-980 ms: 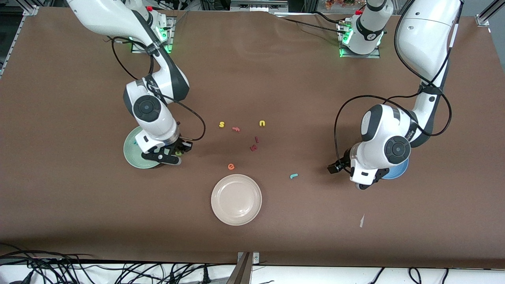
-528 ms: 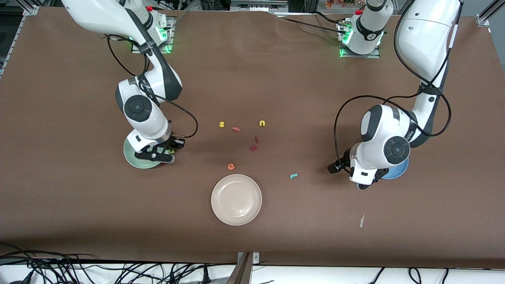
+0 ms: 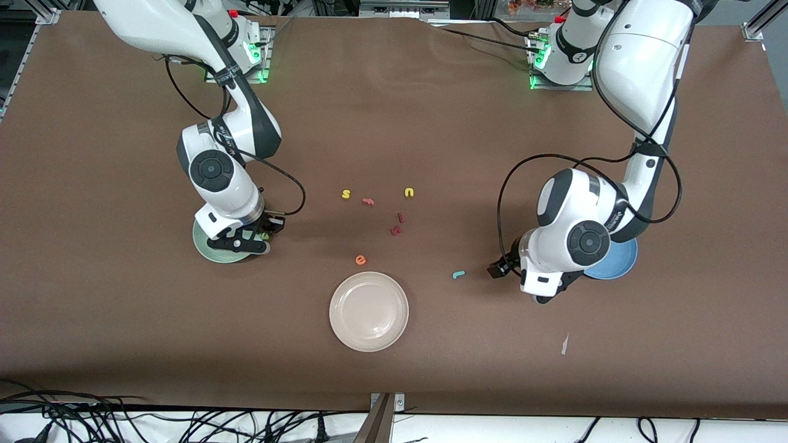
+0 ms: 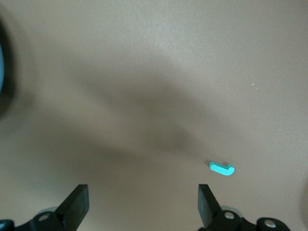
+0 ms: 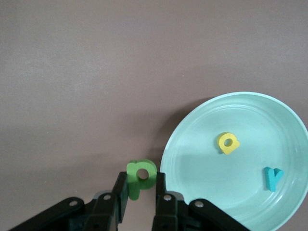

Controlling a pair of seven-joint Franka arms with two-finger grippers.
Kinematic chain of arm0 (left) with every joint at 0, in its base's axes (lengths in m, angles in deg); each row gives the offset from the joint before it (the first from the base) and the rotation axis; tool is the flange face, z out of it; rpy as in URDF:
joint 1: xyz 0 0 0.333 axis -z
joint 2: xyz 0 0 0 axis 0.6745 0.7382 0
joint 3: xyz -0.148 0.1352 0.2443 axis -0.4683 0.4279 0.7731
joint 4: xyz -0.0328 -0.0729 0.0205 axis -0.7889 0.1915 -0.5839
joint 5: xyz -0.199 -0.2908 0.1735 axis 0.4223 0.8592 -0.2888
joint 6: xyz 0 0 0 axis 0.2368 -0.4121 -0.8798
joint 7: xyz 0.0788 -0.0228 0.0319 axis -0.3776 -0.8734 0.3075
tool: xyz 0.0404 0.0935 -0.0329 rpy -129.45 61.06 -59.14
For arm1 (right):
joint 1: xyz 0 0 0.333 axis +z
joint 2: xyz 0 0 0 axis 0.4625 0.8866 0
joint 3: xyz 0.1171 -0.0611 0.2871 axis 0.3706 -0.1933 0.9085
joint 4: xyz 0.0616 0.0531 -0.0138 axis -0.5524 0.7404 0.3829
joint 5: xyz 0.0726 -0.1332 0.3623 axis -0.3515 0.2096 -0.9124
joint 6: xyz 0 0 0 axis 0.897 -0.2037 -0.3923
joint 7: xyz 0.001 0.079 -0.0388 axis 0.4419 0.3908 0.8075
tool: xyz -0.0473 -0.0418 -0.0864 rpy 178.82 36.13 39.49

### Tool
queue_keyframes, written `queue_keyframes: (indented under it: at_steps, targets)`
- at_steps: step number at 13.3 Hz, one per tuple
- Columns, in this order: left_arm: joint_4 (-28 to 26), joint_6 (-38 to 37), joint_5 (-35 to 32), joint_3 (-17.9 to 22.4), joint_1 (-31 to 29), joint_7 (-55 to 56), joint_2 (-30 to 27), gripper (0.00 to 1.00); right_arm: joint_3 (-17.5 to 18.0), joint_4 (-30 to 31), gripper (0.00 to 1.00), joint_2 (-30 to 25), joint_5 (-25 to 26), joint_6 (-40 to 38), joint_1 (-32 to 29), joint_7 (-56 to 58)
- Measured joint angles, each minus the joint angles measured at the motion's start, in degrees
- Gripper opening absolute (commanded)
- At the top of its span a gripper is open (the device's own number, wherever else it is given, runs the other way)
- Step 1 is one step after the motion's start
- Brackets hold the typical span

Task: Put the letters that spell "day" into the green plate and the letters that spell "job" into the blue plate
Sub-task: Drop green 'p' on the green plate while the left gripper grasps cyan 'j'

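Observation:
The green plate holds a yellow d and a teal y. My right gripper is shut on the olive-green a, which hangs just outside that plate's rim. In the front view the right gripper sits at the green plate's edge. The teal j lies on the table. My left gripper hovers open between the j and the blue plate, with nothing between its fingers. The left wrist view shows the j just ahead of the left gripper.
A cream-white plate sits near the front edge. Loose letters lie mid-table: yellow s, salmon f, yellow u, two dark red letters, orange e. A paper scrap lies in front of the left arm.
My right gripper has carried the green a toward the green plate's rim. The left arm has moved off the blue plate toward the teal j.

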Motion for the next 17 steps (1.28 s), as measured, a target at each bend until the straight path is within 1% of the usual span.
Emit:
queue_keyframes:
  at_steps: [3, 6, 9, 13, 16, 17]
  targets:
    - [0.26, -0.01, 0.0, 0.2, -0.01, 4.41, 0.44, 1.0, -0.01, 0.08, 0.12, 0.0, 0.0, 0.0, 0.0, 0.0]
    - [0.54, 0.18, 0.0, 0.06, 0.79, 14.63, 0.74, 1.0, -0.01, 0.22, 0.12, 0.0, 0.0, 0.0, 0.0, 0.01]
    - [0.84, 3.1, 0.0, 0.03, 3.04, 28.8, 1.32, 1.0, -0.01, 0.35, 0.12, 0.0, 0.0, 0.01, 0.0, 0.04]
    - [0.64, 11.04, -0.51, 0.12, 6.46, 48.86, 2.45, 1.0, -0.01, 0.4, 0.12, 0.0, 0.0, 0.02, 0.0, 0.12]
    - [0.42, 14.66, -4.63, 0.29, 8.15, 62.61, 4.15, 1.0, -0.44, 0.46, 0.14, -0.07, 0.01, 0.02, -0.44, 3.1]
    - [0.38, 15.46, -5.91, 0.36, 8.29, 66.19, 4.95, 1.0, -0.62, 0.62, 0.17, -0.21, 0.01, 0.02, -1.16, 4.99]
